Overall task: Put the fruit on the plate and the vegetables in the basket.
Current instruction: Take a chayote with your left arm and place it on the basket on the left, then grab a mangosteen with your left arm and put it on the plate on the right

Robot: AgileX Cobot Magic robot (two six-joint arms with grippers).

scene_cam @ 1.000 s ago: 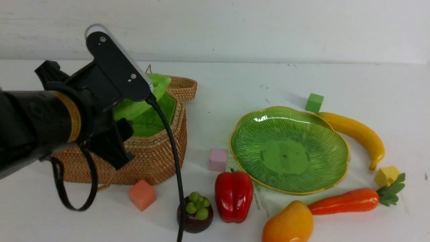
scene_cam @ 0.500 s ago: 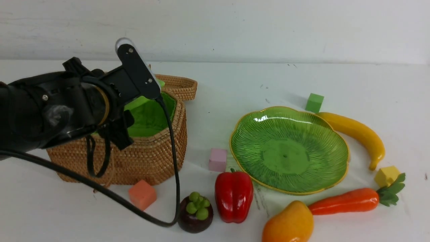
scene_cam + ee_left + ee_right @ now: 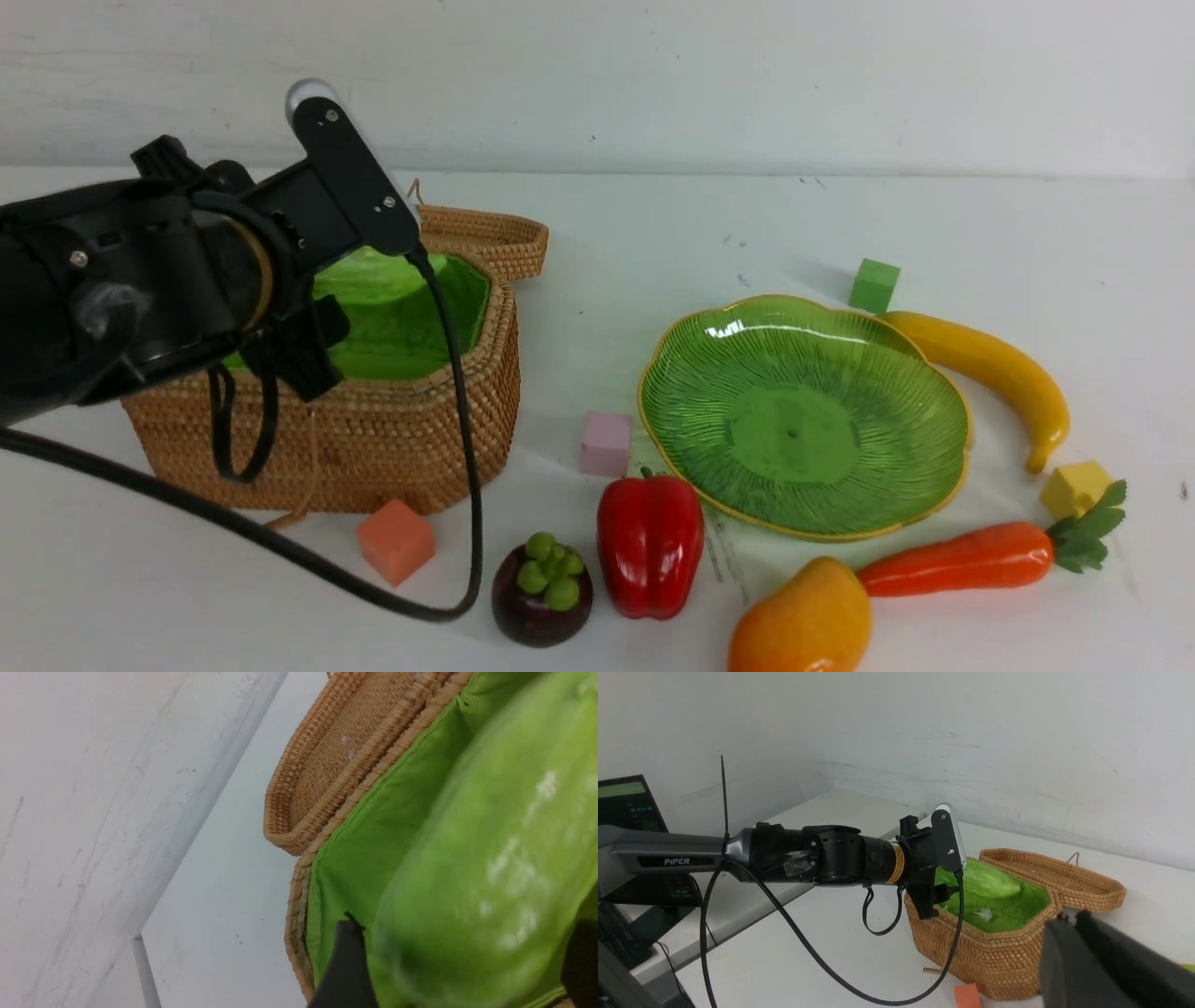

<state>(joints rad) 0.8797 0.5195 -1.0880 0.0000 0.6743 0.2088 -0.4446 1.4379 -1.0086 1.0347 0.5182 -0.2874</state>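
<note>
The gourd [image 3: 490,868] is blurred; the mango [image 3: 803,621] is cropped.

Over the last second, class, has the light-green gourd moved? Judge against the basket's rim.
Yes, downward. The gourd earlier poked above the rim of the basket near its lid; now it sits lower, inside the rim.

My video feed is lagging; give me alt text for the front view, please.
The left arm reaches over the open wicker basket. The green plate holds nothing; banana, carrot, mango, red pepper and mangosteen lie outside it among coloured cubes.
</note>
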